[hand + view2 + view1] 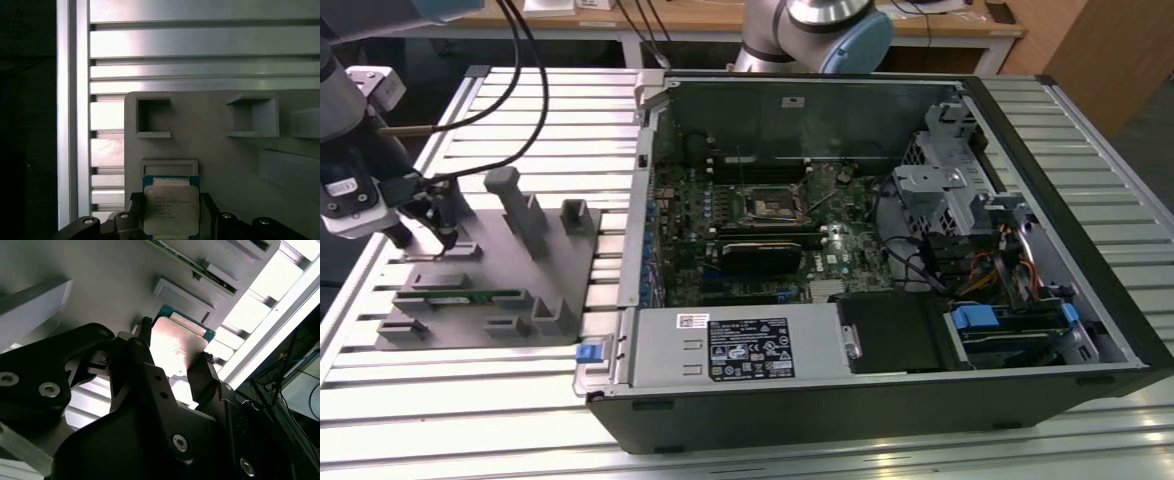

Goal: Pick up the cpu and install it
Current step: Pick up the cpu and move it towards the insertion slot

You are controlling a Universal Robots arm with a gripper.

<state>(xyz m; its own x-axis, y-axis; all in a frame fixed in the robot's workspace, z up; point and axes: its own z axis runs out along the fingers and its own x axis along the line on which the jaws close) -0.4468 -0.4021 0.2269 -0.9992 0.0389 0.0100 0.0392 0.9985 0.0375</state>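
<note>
At the exterior view's left edge, mid-height in the frame, my arm hangs with the pincer [424, 238] down on the upper left part of the grey holder tray [494, 270]. The tray lies on the slatted metal table [480, 400]. In both wrist views the pincer's two black fingers [136, 215] press against opposite edges of the cpu [170, 205] [177, 347], so I read it as clamped on the chip. I cannot tell whether the chip is raised off the tray. Its pale metal top faces the cameras, with a blue-green rim showing. Across the centre and right of the exterior frame lies the open computer case [854, 415]. Its black socket frame [771, 203] sits on the motherboard [687, 215] just above frame centre, well apart from the pincer.
</note>
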